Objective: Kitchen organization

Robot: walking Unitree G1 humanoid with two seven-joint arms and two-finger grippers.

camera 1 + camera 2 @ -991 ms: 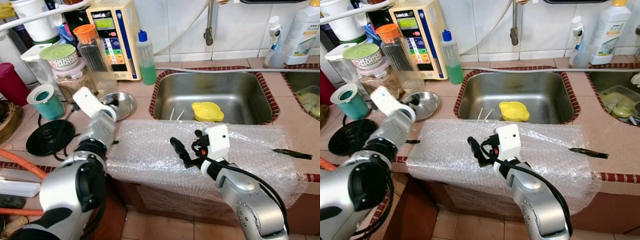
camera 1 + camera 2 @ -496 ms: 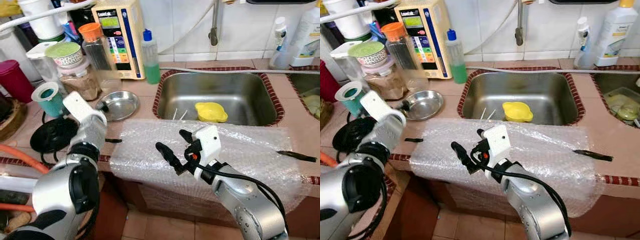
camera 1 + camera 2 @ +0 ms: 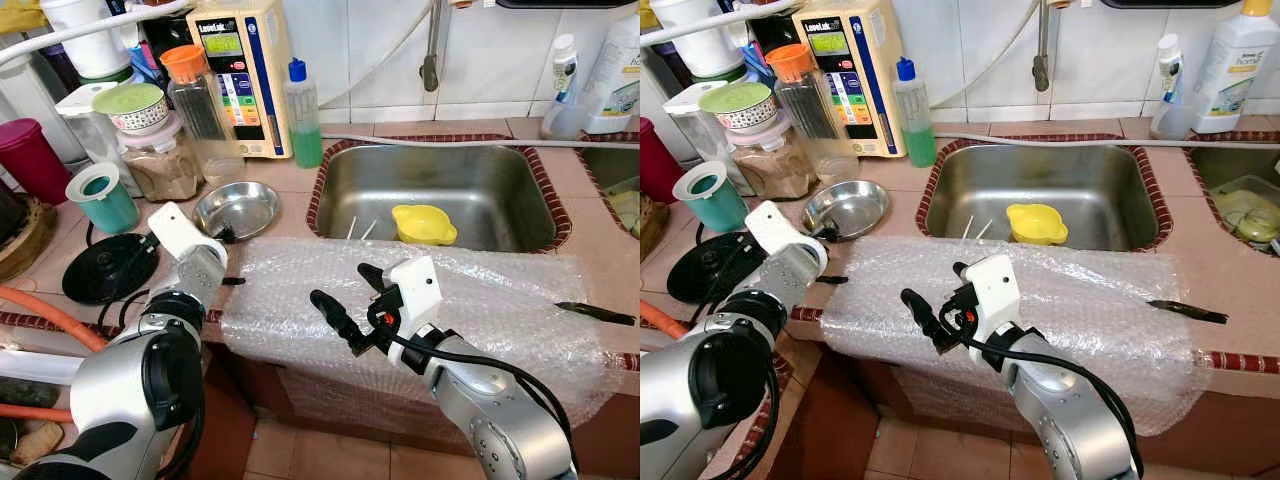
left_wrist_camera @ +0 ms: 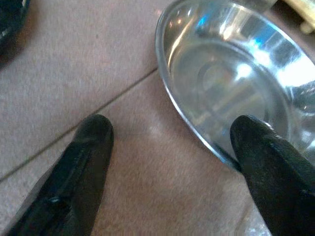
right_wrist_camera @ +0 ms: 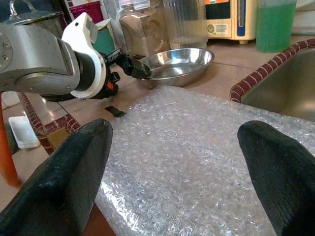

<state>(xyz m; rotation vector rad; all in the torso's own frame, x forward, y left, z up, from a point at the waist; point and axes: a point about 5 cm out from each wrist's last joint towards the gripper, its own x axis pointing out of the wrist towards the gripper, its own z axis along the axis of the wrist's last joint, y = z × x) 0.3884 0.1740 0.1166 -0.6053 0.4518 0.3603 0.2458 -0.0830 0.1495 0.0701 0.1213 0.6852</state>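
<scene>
Nearest us, our right end effector (image 3: 343,300) hangs released over the bubble wrap (image 3: 480,300), well apart from the dish. Farther out on the tiled surface (image 3: 270,185), our left end effector (image 4: 167,162) is spread and holding nothing, one finger (image 4: 268,162) touching the near rim of the steel dish (image 4: 231,93). The dish lies straight ahead of it, so the left arm is nearer.

Shiny steel bowl (image 4: 236,83) mirrored the light, brushed metal sink (image 3: 440,190) looked duller, bubble wrap (image 3: 420,310) lay clear and pebbled, countertop tiles (image 4: 74,73) were matt pink, yellow plastic dish (image 3: 424,222) was glossy
</scene>
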